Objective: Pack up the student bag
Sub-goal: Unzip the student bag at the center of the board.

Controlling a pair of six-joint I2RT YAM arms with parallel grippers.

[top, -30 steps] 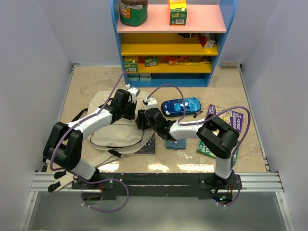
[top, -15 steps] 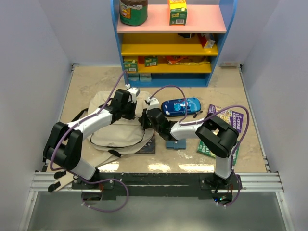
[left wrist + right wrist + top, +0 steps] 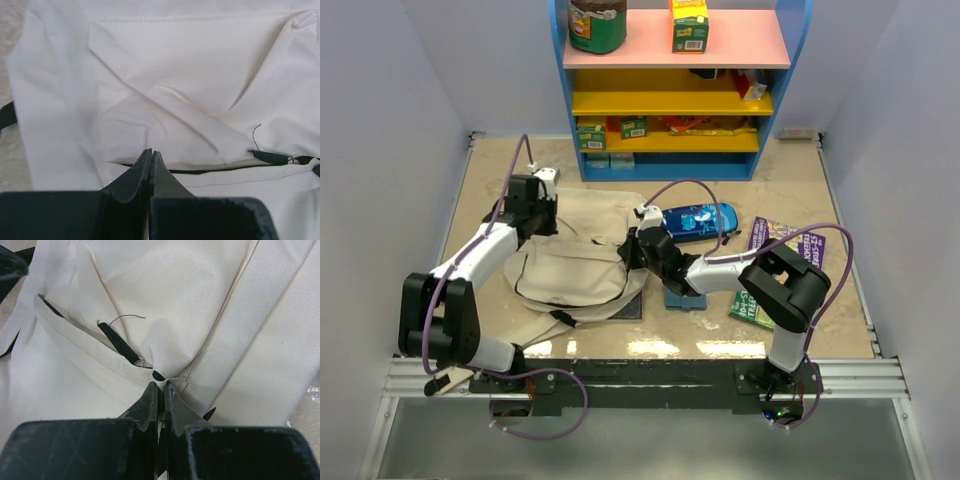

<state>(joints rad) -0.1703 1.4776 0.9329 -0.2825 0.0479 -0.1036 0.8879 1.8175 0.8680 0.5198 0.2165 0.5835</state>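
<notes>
The student bag [image 3: 570,270] is a cream canvas backpack lying flat at the left middle of the table, with black straps at its near edge. My left gripper [image 3: 542,214] is at the bag's far left corner. In the left wrist view its jaws [image 3: 151,153] are shut, empty above cream fabric [image 3: 200,75] by a black zipper line. My right gripper [image 3: 632,250] is at the bag's right edge. In the right wrist view it [image 3: 161,385] is shut on a bunched fold of the bag [image 3: 175,300] next to a black zipper pull [image 3: 117,342].
A blue pencil case [image 3: 697,220] lies just behind the right arm. Books [image 3: 785,262] lie at the right, a small blue object [image 3: 682,298] under the right forearm, and a dark book [image 3: 630,305] partly under the bag. A coloured shelf [image 3: 670,100] stands at the back.
My left gripper has moved left and away from me, empty above the bag. My right gripper has shifted slightly right, now pinching the bag.
</notes>
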